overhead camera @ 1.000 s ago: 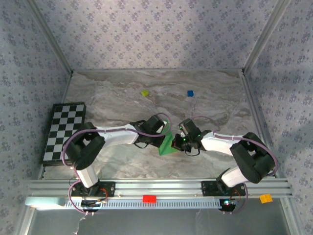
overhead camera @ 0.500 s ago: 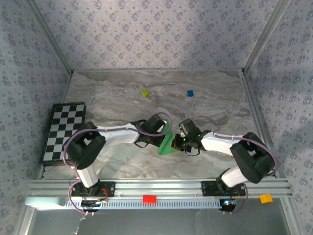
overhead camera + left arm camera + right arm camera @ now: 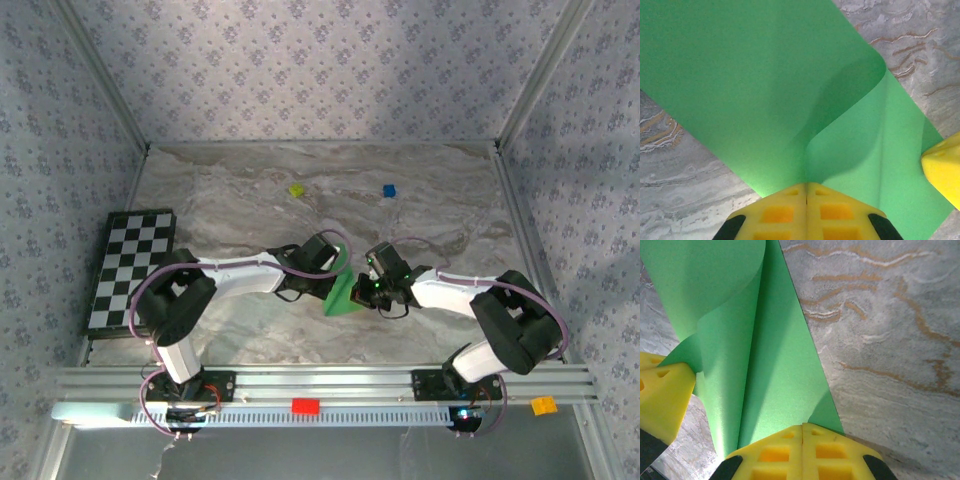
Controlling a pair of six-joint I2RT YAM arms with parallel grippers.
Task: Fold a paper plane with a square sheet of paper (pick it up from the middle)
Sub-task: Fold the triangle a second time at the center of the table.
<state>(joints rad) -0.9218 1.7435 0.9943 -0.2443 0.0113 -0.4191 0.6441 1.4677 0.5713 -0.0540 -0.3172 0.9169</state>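
– Left gripper (image 3: 806, 184): what do you have in it?

– Your jaws there are pressed flat together on one edge of the square sheet of paper (image 3: 755, 90). A loose ply curls over beside them.

– And the right gripper (image 3: 802, 426)?

– Likewise closed tight, pinching the opposite edge of the same sheet.

– Where does the sheet lie, then?

– Between your two grippers, over the near middle of the marble table (image 3: 230, 200). Seen from above, it shows as a green wedge, broad towards the arm bases and tapering away from them. A soft, uncreased fold runs along that length.

– Which arm is nearer?

– Neither. Both touch it, left gripper on its left flank and right gripper on its right, close enough that each wrist view catches the other's yellow finger. Any next fold probably turns on that lengthwise axis, so you would bring one flank across towards the other.
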